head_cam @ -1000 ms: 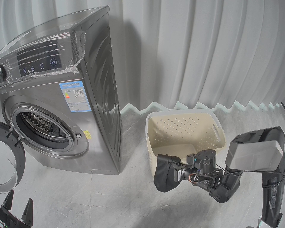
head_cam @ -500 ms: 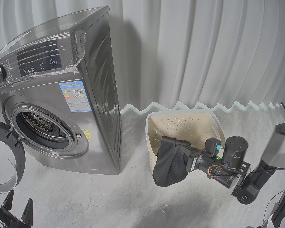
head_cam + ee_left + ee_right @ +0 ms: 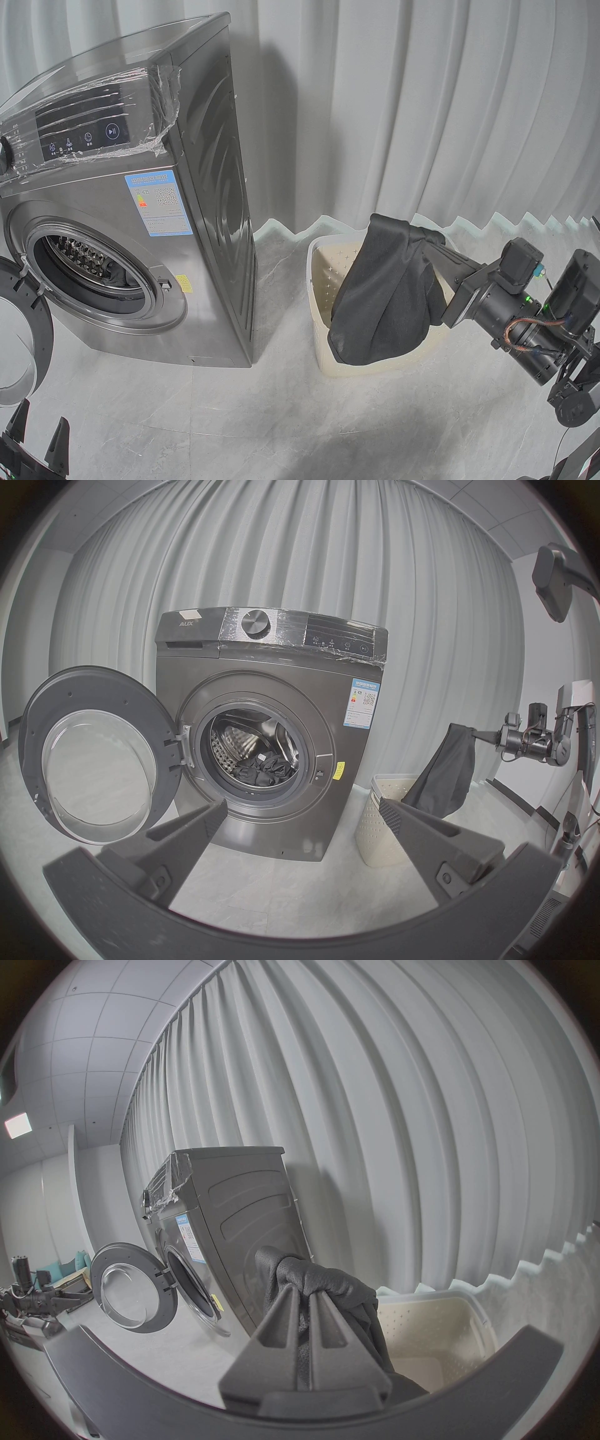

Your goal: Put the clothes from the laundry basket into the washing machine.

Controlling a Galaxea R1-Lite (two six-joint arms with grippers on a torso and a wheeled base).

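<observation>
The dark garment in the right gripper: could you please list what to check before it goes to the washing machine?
1. Right gripper shut on the dark grey fabric garment: ok.
2. Garment's lower end free of the cream perforated plastic laundry basket: cannot tell.
3. Grey metal washing machine, round door swung open: ok.
4. Room in the drum above the dark clothes: ok.

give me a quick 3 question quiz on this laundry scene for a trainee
1. True or false: dark clothes already lie inside the washing machine.
2. What does the right claw hold? A) a white towel B) a dark garment C) nothing
3. Fill in: the left claw is ___.

Key: 1 true; 2 B; 3 open
</observation>
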